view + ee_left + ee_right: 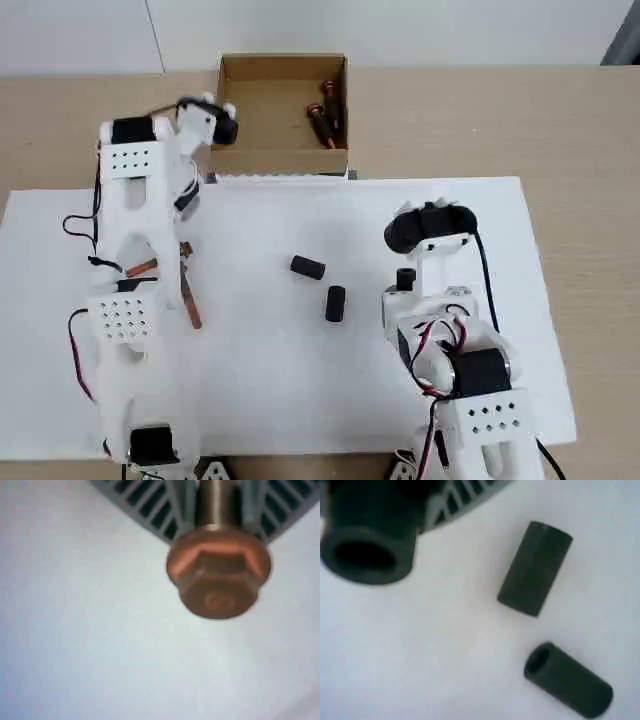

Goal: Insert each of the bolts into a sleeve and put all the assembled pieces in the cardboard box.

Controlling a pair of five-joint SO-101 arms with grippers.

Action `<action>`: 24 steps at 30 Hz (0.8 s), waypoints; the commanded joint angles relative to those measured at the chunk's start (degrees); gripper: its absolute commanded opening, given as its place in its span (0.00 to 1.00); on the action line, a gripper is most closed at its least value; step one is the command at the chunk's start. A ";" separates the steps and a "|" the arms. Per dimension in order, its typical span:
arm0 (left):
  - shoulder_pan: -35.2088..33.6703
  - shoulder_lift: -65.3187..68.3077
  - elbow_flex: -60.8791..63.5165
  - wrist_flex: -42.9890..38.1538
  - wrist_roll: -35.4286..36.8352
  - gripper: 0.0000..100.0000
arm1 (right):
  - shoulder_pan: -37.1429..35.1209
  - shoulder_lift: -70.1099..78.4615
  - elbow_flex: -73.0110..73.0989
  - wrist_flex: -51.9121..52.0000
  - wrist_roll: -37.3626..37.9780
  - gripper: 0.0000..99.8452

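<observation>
My left gripper (186, 248) is shut on a copper bolt (217, 575); its hex head fills the left wrist view and its shaft runs up between the ribbed grey jaws, over white paper. Two more copper bolts (140, 268) (190, 300) lie on the paper by that arm. My right gripper (405, 285) is shut on a black sleeve (367, 550), whose open end faces the wrist camera. Two loose black sleeves (307, 267) (335, 303) lie mid-sheet, seen also as a sleeve on its side (535, 575) and one showing its bore (567, 685). The cardboard box (232, 110) stands at the back, holding assembled pieces (325, 115).
A large white paper sheet (300, 400) covers the wooden table. Red and black cables hang along both arms. The box sits just beyond the sheet's far edge, between the two arms and nearer the left one.
</observation>
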 commanded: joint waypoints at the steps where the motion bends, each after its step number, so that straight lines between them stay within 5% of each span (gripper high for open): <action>1: 1.23 -6.51 -3.03 1.67 2.55 0.00 | 0.04 -0.92 -4.92 -0.84 -0.18 0.00; 24: 8.35 -60.13 36.88 1.49 8.18 0.00 | 0.04 -6.02 -13.10 13.58 -0.09 0.00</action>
